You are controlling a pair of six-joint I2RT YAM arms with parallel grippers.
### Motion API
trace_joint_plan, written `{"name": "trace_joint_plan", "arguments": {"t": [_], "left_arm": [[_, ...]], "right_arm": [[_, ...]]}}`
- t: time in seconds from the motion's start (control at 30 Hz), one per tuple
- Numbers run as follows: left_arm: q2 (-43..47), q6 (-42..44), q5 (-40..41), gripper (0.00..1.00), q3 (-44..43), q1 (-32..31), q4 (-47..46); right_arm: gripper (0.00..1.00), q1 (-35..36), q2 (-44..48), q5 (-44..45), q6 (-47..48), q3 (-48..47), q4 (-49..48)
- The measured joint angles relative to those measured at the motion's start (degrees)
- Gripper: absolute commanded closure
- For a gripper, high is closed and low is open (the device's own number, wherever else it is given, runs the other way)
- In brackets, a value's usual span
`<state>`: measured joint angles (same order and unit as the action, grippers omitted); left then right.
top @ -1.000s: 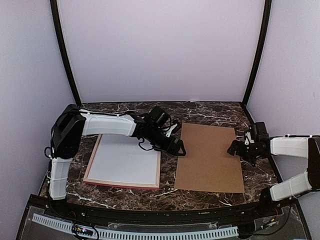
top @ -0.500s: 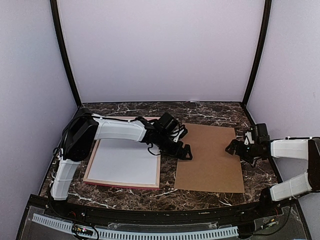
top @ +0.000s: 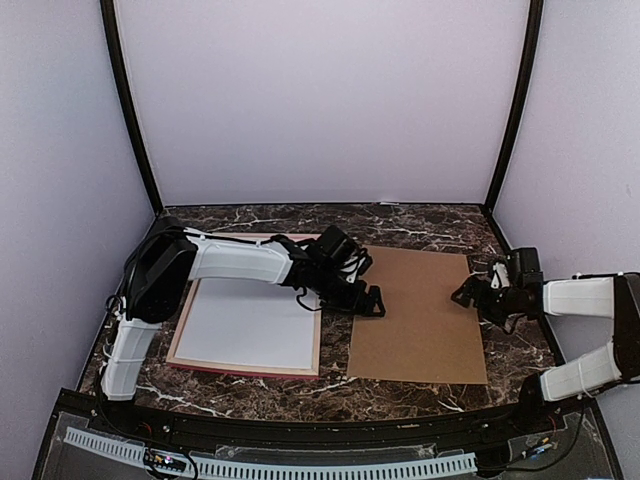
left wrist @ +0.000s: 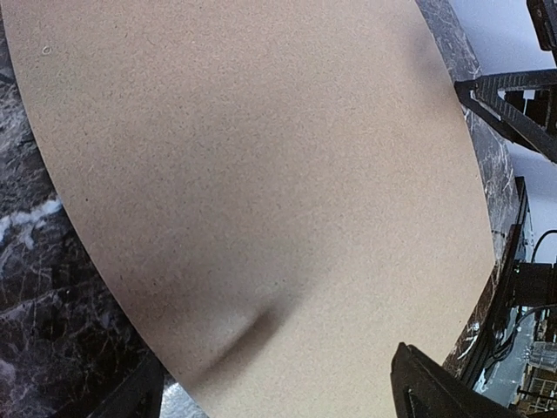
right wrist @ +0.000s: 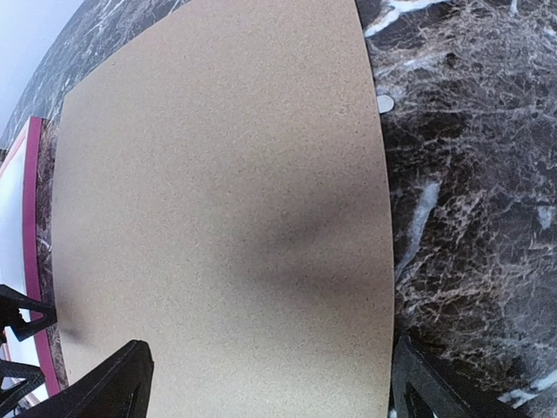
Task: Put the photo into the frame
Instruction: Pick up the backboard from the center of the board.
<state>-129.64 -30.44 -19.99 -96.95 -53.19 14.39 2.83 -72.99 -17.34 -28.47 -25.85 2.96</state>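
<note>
Brown hardboard backing panel [top: 420, 315] lay flat on the marble table [top: 420, 225], right of centre. Your left gripper [top: 373, 300] hung over its left edge, jaws spread with nothing between them. Your right gripper [top: 464, 294] sat at the panel's right edge, likewise spread and empty. The pink frame [top: 240, 371] lay just left of the panel, filled by a white sheet [top: 250, 325]; whether that was the photo's back, you couldn't tell.
</note>
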Motion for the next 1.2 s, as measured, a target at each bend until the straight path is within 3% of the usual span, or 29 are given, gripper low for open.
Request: {"name": "trace_joint_plan", "arguments": {"t": [0.67, 1.2], "left_arm": [[1.22, -2.01, 7.48, 0.07, 1.86, 2.16, -0.90], [1.99, -3.02, 7.85, 0.07, 3.26, 2.29, -2.01]], "right_arm": [[0.30, -1.53, 8.50, -14.10, -2.01, -0.42, 3.65], [0.35, -1.81, 16.33, -26.56, -4.90, -4.74, -1.73]]}}
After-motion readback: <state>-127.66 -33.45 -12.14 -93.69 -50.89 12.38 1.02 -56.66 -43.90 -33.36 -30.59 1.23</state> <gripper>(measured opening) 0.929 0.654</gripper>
